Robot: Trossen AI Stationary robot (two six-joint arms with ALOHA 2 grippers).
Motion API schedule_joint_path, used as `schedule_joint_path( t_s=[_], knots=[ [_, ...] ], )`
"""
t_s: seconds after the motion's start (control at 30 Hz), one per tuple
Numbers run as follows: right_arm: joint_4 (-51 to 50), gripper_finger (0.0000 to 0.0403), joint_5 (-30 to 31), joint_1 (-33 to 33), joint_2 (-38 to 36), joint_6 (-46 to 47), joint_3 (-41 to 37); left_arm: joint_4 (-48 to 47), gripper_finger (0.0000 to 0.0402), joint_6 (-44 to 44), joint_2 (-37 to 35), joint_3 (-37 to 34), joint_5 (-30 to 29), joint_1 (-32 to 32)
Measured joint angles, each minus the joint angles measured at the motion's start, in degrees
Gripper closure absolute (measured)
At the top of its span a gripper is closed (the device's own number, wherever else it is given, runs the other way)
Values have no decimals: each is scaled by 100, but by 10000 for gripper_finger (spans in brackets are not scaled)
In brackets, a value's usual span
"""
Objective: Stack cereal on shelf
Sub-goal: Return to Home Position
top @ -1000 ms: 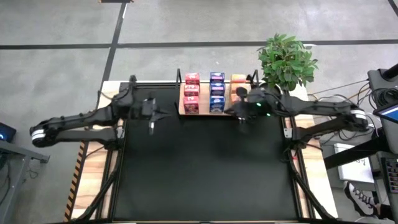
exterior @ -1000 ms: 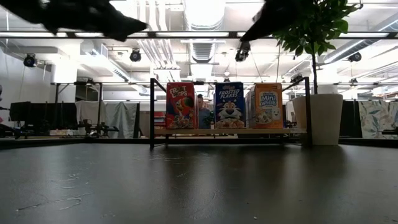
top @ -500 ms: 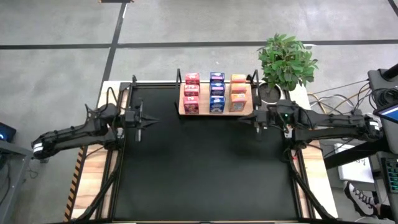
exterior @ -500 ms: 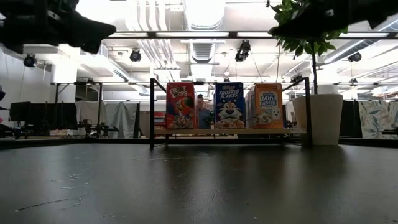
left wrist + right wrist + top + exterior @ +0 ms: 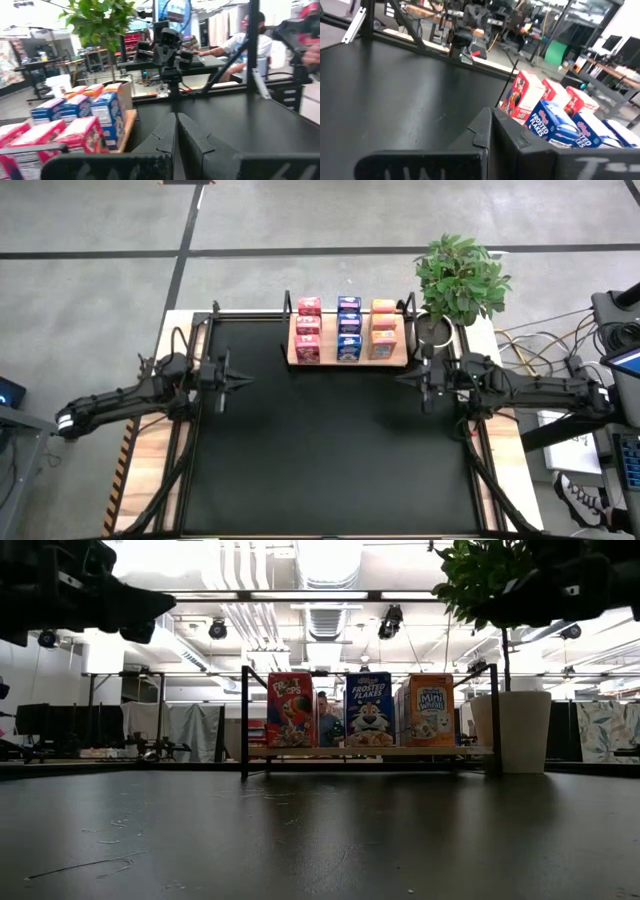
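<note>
Nine cereal (image 5: 348, 332) stacked on shelf (image 5: 403, 356) | left gripper (image 5: 236, 380), right gripper (image 5: 404, 377) closed, empty | remaining: homing arms

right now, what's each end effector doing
Left arm's dark two-finger end effector: closed, empty.
Right arm's dark two-finger end effector: closed, empty.

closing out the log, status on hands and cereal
Left hand shut, empty, left table edge. Right hand shut, empty, right edge. Nine cereal boxes on shelf, three rows by colour. Plant beside shelf.
</note>
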Motion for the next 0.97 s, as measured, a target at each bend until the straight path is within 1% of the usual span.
schedule_joint_path(
  t_s=[0.17, 0.33, 0.53, 0.63, 0.8, 0.97],
  knots=[
    [2, 394, 10, -2, -646, -81, -284, 4, 402, -67, -218, -216, 376, 0],
    [-23, 394, 10, -2, -1382, -64, -630, -2, 402, -278, -453, -424, 415, 0],
    [-182, 394, 1, -2, -2278, -102, -922, 87, 402, -283, -733, -665, 467, 0],
    [-511, 394, 10, -4, -2341, -13, -1038, 140, 402, -306, -853, -767, 507, 2],
    [-371, 394, 6, -4, -2220, 79, -1125, 129, 402, -326, -912, -767, 509, 0],
    [-274, 394, 10, -2, -2304, 133, -1451, 135, 402, -318, -894, -767, 507, 1]
  ],
)
